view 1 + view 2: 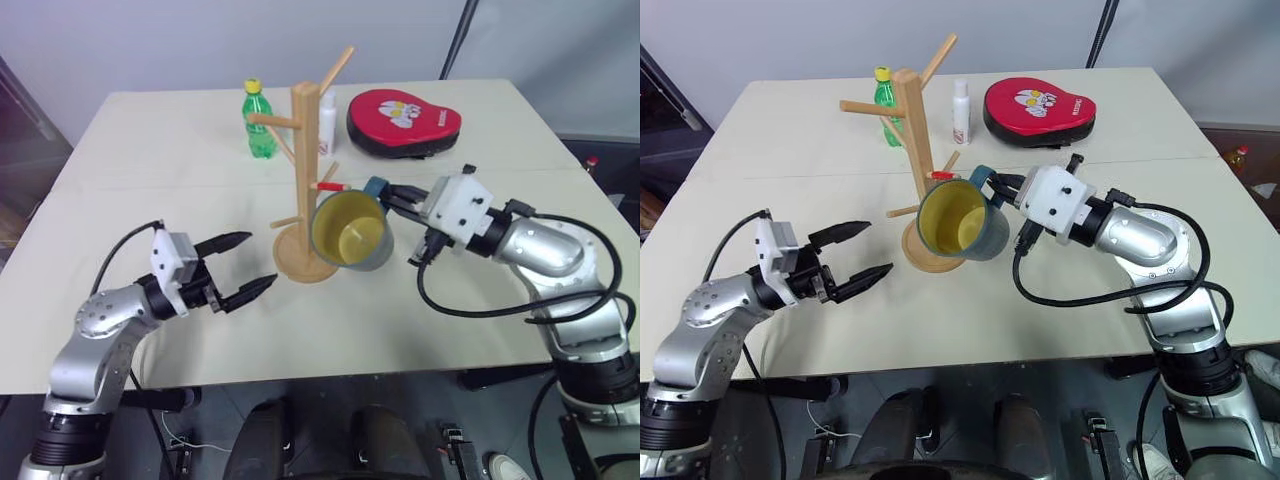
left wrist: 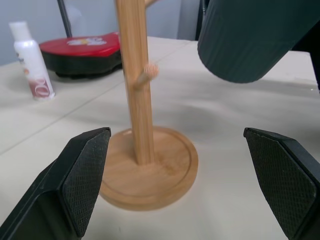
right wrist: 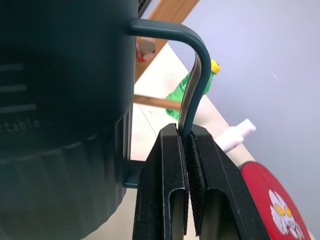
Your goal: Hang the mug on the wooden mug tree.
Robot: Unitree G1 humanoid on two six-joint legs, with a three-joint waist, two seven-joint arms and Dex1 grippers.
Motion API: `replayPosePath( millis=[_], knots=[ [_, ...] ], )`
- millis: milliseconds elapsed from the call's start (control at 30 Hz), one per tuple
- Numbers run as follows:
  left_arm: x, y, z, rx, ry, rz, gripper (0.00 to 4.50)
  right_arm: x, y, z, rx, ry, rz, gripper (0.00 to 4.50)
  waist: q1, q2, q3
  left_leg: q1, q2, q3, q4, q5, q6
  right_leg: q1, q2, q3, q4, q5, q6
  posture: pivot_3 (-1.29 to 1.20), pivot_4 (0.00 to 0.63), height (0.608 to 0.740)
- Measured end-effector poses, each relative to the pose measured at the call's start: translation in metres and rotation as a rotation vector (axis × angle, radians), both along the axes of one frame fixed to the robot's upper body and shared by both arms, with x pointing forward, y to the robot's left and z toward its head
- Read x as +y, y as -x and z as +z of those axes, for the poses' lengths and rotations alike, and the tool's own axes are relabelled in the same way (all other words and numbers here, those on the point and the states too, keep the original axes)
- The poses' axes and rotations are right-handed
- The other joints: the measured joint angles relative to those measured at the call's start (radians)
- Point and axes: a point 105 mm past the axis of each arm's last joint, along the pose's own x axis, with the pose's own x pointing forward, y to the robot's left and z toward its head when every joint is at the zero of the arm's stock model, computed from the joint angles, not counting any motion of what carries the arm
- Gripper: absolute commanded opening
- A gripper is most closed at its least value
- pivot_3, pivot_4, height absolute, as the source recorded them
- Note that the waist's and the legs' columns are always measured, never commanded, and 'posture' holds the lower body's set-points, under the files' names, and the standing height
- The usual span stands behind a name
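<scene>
Starting at the lower left of the head view, the left gripper (image 1: 247,265) hovers well above the table (image 1: 140,180), its two black fingers spread wide apart and holding nothing, pointing toward the round base of the wooden mug tree (image 1: 305,160).

One mug tree stands at the centre of the frame: a light wooden post with several angled pegs, one of them red-tipped (image 1: 342,186). Behind it, toward the upper middle, stand one green plastic bottle (image 1: 258,120) with a yellow cap and one small white bottle (image 1: 327,125).

Just right of the post, one mug (image 1: 350,231) hangs in the air, tilted on its side so its yellow inside faces the camera. It sits over the tree's base, its rim right beside the red-tipped peg; whether they touch cannot be told. The right gripper (image 1: 392,196), coming in from the right, is clamped tight on the mug's loop handle (image 3: 192,75), as the right wrist view shows.

At the upper right lies one red pad with a black edge and a cartoon print (image 1: 403,121).

The table is pale beige with a seam across it, near a pale wall; dark floor shows below the near edge.
</scene>
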Motion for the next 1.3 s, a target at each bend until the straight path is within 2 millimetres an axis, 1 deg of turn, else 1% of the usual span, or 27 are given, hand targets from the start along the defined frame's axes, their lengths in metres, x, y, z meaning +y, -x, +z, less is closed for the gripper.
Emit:
replayPosePath(
  millis=[133,233,300,667,800,867,933,1000,1100,1167,1200,1300],
  knots=[
    [0.002,0.000,0.006,0.002,0.007,-0.002,4.50,0.005,-0.002,0.002,0.007,0.014,0.016,0.03,0.000,0.000,0.000,0.000,0.000,0.000,0.000,0.000,0.000,0.000,0.000,0.000,0.000,0.000,0.000,0.00,0.150,0.740],
    [0.002,-0.003,0.020,-0.026,0.022,-0.002,4.50,0.010,-0.005,0.004,0.013,0.029,0.031,0.03,0.000,0.000,0.000,0.000,0.000,0.000,0.000,0.000,0.000,0.000,0.000,0.000,0.000,0.000,0.000,0.00,0.150,0.740],
    [0.000,-0.003,0.025,-0.033,0.032,-0.010,4.50,0.013,-0.007,0.006,0.012,0.039,0.040,0.03,0.000,0.000,0.000,0.000,0.000,0.000,0.000,0.000,0.000,0.000,0.000,0.000,0.000,0.000,0.000,0.00,0.150,0.740],
    [-0.002,-0.004,0.028,-0.027,0.038,-0.002,4.50,0.028,-0.027,-0.006,0.063,0.110,0.037,0.03,-0.001,0.000,0.000,0.000,0.000,0.000,0.000,0.000,0.000,0.000,0.000,0.000,0.000,0.000,0.000,0.00,0.150,0.740],
    [-0.004,-0.005,0.030,-0.029,0.039,0.003,4.50,0.031,-0.030,-0.008,0.067,0.127,0.034,0.03,0.000,0.000,0.000,0.000,0.000,0.000,0.000,0.000,0.000,0.000,0.000,0.000,0.000,0.000,0.001,0.00,0.150,0.740],
    [-0.004,-0.005,0.030,-0.030,0.041,0.008,4.50,0.031,-0.031,-0.010,0.073,0.127,0.029,0.65,0.000,0.000,0.000,0.000,0.000,0.000,0.000,0.000,0.000,0.000,0.000,0.000,0.000,0.000,0.001,0.00,0.150,0.740],
    [-0.004,-0.004,0.031,-0.033,0.044,0.008,4.50,0.030,-0.032,-0.011,0.081,0.129,0.020,1.44,0.000,0.000,0.000,0.000,0.000,0.000,0.000,0.000,0.000,0.000,0.000,0.000,0.000,0.000,0.001,0.00,0.150,0.740],
    [-0.004,-0.005,0.031,-0.032,0.048,0.008,4.50,0.031,-0.033,-0.011,0.081,0.124,0.017,2.50,0.000,0.000,0.000,0.000,0.000,0.000,0.000,0.000,0.000,0.000,0.000,0.000,0.000,0.000,0.001,0.00,0.150,0.740],
    [-0.005,-0.006,0.034,-0.036,0.055,0.012,4.50,0.030,-0.034,-0.006,0.059,0.118,0.004,3.98,-0.001,0.000,0.000,0.000,0.000,0.000,0.000,0.000,0.000,0.000,0.000,0.000,0.000,0.000,0.001,0.00,0.150,0.740],
    [-0.005,-0.007,0.035,-0.032,0.061,0.018,4.50,0.027,-0.034,-0.002,0.049,0.104,-0.007,3.98,-0.001,0.000,0.000,0.000,0.000,0.000,0.000,0.000,0.000,0.000,0.000,0.000,0.000,0.000,0.001,0.00,0.150,0.740],
    [-0.005,-0.008,0.036,-0.032,0.071,0.025,4.50,0.022,-0.032,0.002,0.041,0.089,-0.018,3.98,0.001,0.000,0.000,0.000,0.000,0.000,0.000,0.000,0.000,0.000,0.000,0.000,0.000,0.001,0.001,0.00,0.150,0.740],
    [0.001,-0.015,0.036,-0.023,0.110,0.092,4.50,-0.004,-0.026,0.013,0.044,-0.015,-0.078,3.98,0.007,-0.001,0.000,0.000,0.000,0.000,0.000,0.000,0.000,0.001,-0.001,0.000,-0.001,0.001,0.001,0.00,0.150,0.740]
  ],
)
